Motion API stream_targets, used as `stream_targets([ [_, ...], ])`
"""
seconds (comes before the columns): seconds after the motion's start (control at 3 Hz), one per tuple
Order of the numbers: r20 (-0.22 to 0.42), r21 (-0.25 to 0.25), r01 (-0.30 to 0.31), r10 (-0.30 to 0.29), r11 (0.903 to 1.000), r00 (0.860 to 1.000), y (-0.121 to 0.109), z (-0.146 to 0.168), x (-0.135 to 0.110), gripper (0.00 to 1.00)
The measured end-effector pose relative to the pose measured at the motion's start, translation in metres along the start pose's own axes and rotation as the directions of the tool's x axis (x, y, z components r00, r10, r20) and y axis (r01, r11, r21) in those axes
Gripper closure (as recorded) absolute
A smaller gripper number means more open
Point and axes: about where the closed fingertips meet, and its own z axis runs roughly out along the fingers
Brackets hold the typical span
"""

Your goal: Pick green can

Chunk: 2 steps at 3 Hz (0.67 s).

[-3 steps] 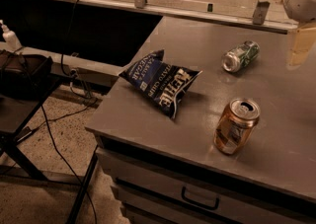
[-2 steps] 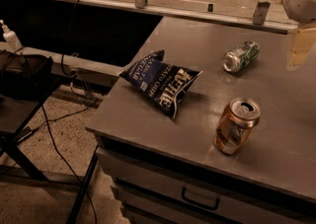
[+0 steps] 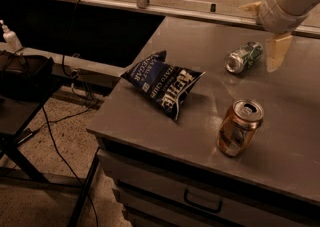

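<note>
The green can [image 3: 244, 57] lies on its side at the back right of the grey table [image 3: 200, 131], its silver top facing front left. My gripper [image 3: 258, 37] hangs from the top right corner, just right of the can and a little above it. Its two tan fingers [image 3: 277, 51] are spread apart, with nothing between them. One finger points left behind the can and the other hangs down on the can's right side. Neither finger touches the can.
An orange-brown can [image 3: 239, 127] stands upright near the table's front right. A dark blue chip bag [image 3: 162, 83] lies at the left middle. A railing [image 3: 150, 1] runs behind the table. Drawers [image 3: 200, 201] sit under its front edge, and cables [image 3: 55, 136] lie on the floor at left.
My gripper has moved a little to the left, closer to the green can. The cans and the chip bag have not moved.
</note>
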Motion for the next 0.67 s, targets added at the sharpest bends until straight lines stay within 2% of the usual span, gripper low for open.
stream_targets([
  [0.33,0.016,0.001,0.088,-0.088,0.9961,0.996,-0.009,0.028,-0.007,0.0],
  [0.67,0.011,-0.034,0.145,-0.145,0.9889,0.989,-0.012,0.062,-0.007,0.02],
])
